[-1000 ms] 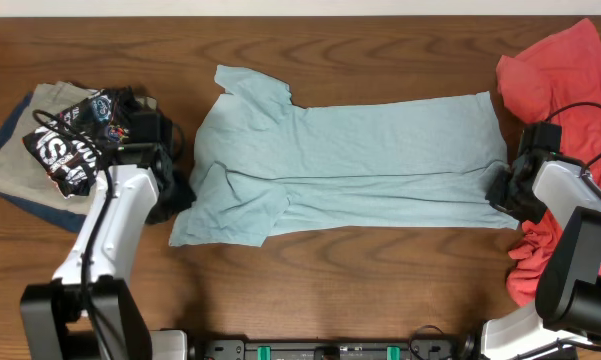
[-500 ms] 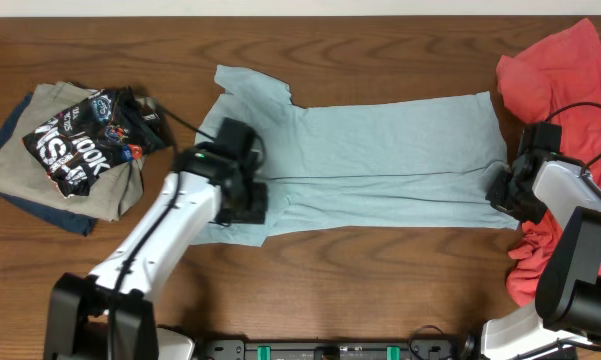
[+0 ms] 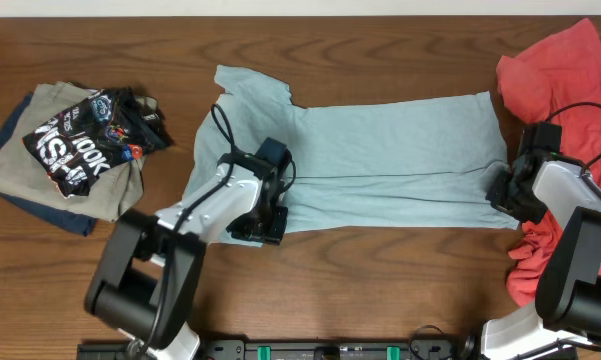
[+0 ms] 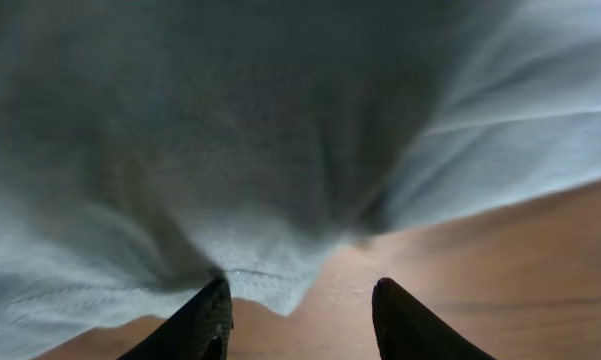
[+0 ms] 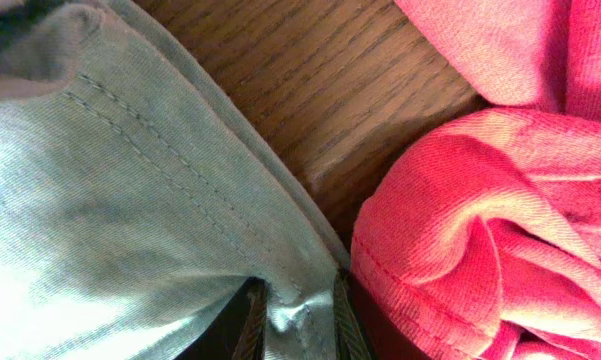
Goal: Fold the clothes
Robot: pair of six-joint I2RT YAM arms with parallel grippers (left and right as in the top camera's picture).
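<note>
The light blue T-shirt lies spread flat across the middle of the table. My left gripper is at its front left edge. In the left wrist view the fingers are open, and a corner of the blue cloth hangs by the left finger, not pinched. My right gripper is at the shirt's front right corner. In the right wrist view it is shut on the stitched blue hem. The coral-red shirt is heaped at the right edge and touches the right gripper.
A pile of khaki and navy garments with a crumpled black lettered tee on top lies at the far left. Bare wood table runs along the front. A black cable loops over the red shirt.
My left arm swung right, from beside the shirt's left side to its front left edge. The lower left sleeve still lies spread out at the front left. The right arm has not moved.
</note>
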